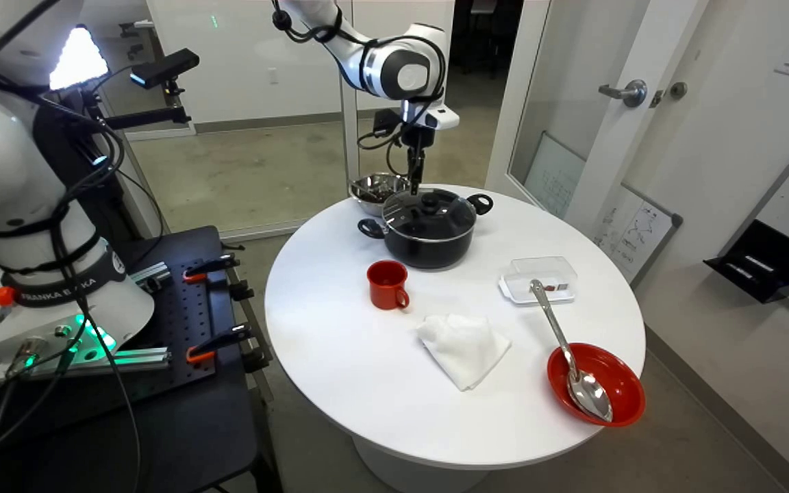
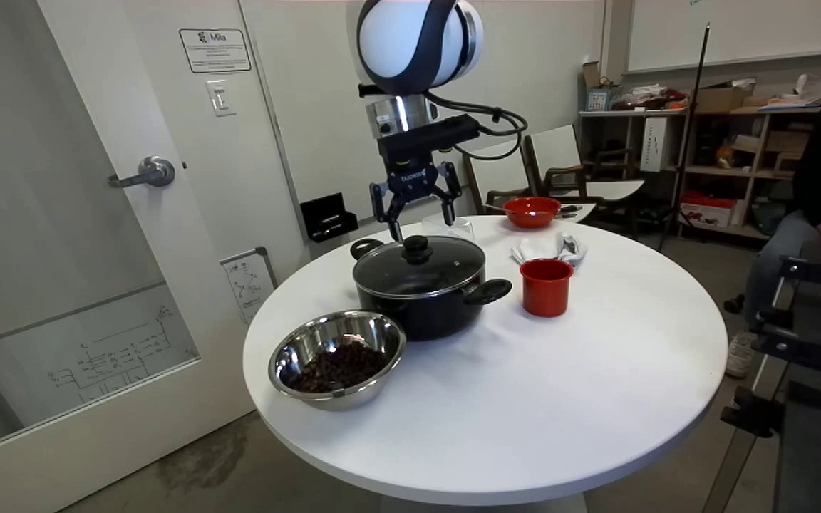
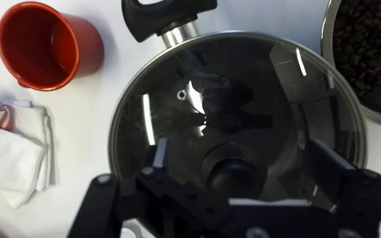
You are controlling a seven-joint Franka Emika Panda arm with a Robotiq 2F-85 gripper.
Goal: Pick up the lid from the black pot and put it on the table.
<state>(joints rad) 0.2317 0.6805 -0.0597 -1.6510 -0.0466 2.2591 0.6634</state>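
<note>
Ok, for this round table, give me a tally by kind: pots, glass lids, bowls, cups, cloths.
Pots: 1, the black pot
Glass lids: 1, the lid
Bowls: 2, the red bowl and the metal bowl
Cups: 1, the red cup
Cloths: 1, the white cloth
Total: 6

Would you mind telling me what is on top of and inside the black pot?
A glass lid with a black knob sits on top of the black pot. Whether anything is inside cannot be told: the lid covers it, and its glass looks dark and reflective.
</note>
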